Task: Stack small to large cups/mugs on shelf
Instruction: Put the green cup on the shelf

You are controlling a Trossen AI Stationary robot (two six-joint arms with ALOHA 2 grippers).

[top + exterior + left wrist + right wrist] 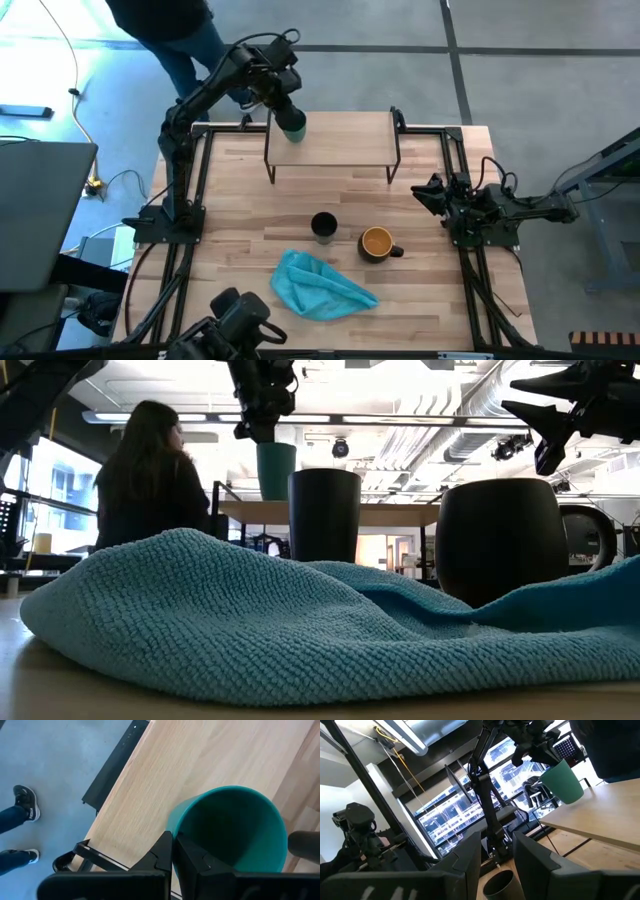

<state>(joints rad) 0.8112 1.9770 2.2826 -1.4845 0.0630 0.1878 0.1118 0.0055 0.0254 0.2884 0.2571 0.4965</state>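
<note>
The small green cup (292, 125) stands upright at the far left part of the light-wood shelf (340, 140), and my left gripper (278, 98) is shut on it from above. In the low view the cup (277, 470) has its base at the board's level. I cannot tell whether it rests on the board. The black cup (324, 226) and the dark mug with the orange inside (377, 243) stand upright on the tabletop in front of the shelf. My right gripper (428, 192) is open and empty, above the table's right side. My left gripper pinches the green cup's wall at the rim (172, 832), with one finger (195, 862) inside the cup and one (160, 857) outside. The fingers point down from above. The cup is upright with its mouth up.
A blue cloth (320, 285) lies crumpled near the table's front edge and fills the low view's foreground (300, 620). A person (170, 30) stands beyond the table's far left corner, with shoes showing in the left wrist view (25, 802). Black frame rails (195, 180) run along both table sides.
</note>
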